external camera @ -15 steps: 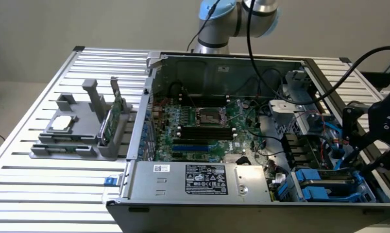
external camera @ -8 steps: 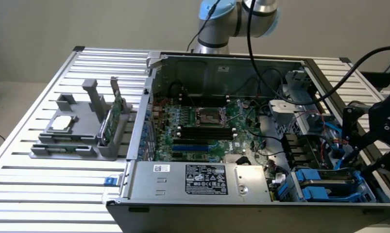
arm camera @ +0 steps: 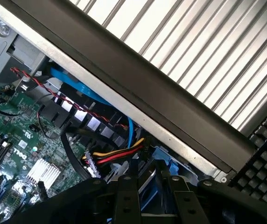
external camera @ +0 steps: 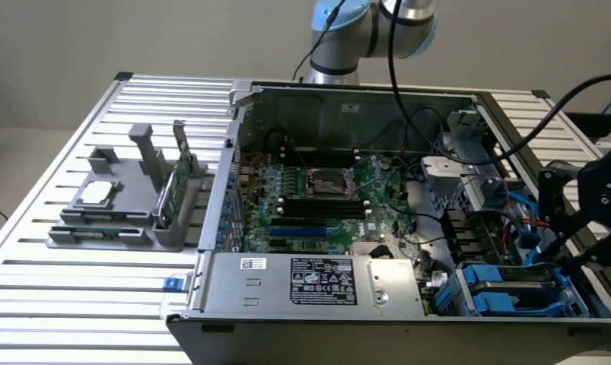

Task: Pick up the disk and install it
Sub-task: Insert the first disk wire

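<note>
Exterior view: set high and tilted down. It stands far enough back to take in the whole open computer case (external camera: pixel 316 114), the slatted counter (external camera: pixel 71 296) around it and the arm base (external camera: pixel 335 46) beyond.

Wrist view: close in above the claw (arm camera: pixel 152 186). It faces into a corner of the case and out over the case wall (arm camera: pixel 147 88) toward a keyboard (arm camera: pixel 264 154).

Shared by both: motherboard (external camera: pixel 326 198), case wall, counter slats.

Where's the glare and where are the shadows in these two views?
Wrist view: slatted table washes out bright, the case's inside under its rim falls dark, gripper nearly black. Exterior view: soft even light, no hard shadows around the gray rack.
</note>
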### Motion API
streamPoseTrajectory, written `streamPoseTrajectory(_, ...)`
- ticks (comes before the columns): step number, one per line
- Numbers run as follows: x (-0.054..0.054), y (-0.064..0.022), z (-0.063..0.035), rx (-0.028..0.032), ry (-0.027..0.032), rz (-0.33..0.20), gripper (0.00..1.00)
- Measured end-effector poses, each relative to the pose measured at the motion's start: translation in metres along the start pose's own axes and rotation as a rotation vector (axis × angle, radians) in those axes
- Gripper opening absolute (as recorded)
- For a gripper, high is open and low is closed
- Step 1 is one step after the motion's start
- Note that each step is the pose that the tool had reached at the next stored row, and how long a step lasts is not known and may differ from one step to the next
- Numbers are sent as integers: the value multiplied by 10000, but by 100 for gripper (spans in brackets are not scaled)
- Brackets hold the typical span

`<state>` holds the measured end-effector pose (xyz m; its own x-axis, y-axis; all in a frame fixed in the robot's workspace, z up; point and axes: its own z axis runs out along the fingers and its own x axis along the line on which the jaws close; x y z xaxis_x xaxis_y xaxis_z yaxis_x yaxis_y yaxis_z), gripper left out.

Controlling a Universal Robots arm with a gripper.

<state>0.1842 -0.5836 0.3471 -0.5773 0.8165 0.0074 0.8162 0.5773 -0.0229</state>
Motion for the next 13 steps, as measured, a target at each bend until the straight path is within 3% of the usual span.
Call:
streamPoseTrajectory(5, -4, -2, 11, -52, 78, 375, 29)
streamPoseTrajectory(9, -5, -3, 16, -188, 280, 662, 29)
streamPoseTrajectory(13, -31, -21, 21, -213, 315, 765, 29)
